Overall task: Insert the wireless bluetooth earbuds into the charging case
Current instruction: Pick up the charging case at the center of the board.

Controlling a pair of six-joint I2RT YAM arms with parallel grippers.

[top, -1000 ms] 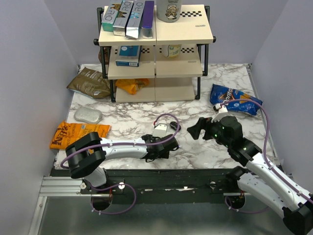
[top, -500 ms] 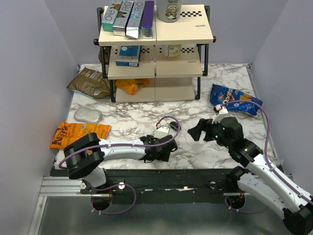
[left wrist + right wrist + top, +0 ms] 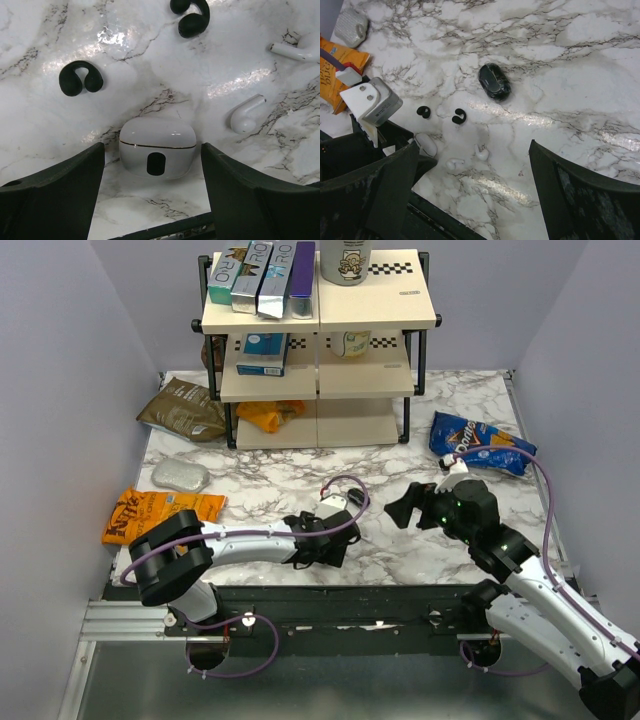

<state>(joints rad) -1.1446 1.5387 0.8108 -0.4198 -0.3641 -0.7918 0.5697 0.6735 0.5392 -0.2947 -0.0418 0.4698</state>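
The left end effector [image 3: 153, 150] hangs released astride the glossy white rounded case [image 3: 157, 140], so it should clench squarely on its sides, clear of the two small black curled earbuds [image 3: 80, 78] near it on the marble bench [image 3: 150, 75].

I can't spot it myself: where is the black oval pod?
In the right wrist view, the black oval pod lies on the marble table, up and right of the two black earbuds, touching neither.
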